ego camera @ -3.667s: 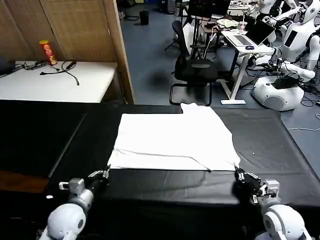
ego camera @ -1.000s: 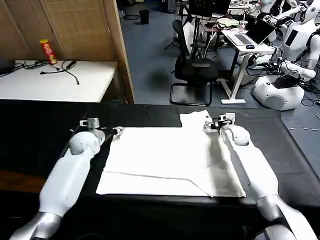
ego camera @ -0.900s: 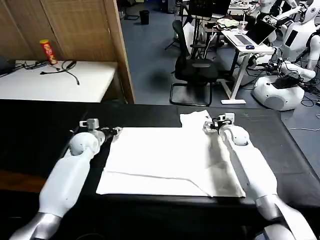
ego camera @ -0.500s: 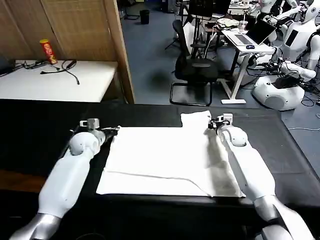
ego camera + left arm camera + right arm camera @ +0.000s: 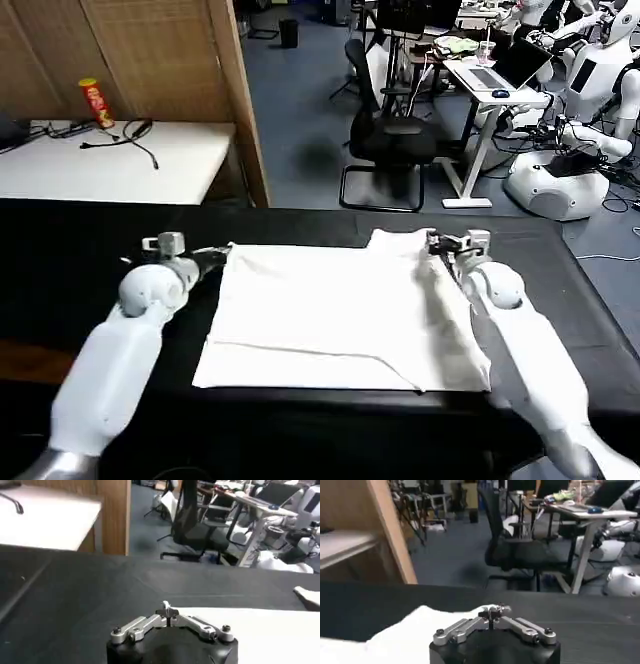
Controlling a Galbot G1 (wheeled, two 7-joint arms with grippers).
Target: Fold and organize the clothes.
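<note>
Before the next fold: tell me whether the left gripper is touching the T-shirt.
Touching. In the head view the left gripper sits at the far left corner of the T-shirt; the left wrist view shows its shut tips meeting the white edge.

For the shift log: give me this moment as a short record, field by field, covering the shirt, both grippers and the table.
garment: white T-shirt, folded into a rough rectangle, far edge lifted off the table
surface: black table cover
left gripper: at the shirt's far left corner, fingers closed together at the cloth edge
right gripper: at the shirt's far right corner, fingers closed together over the cloth
near edge of shirt: free, close to the table's front edge
print: none visible on the upward side
background: office chair beyond the table
</note>
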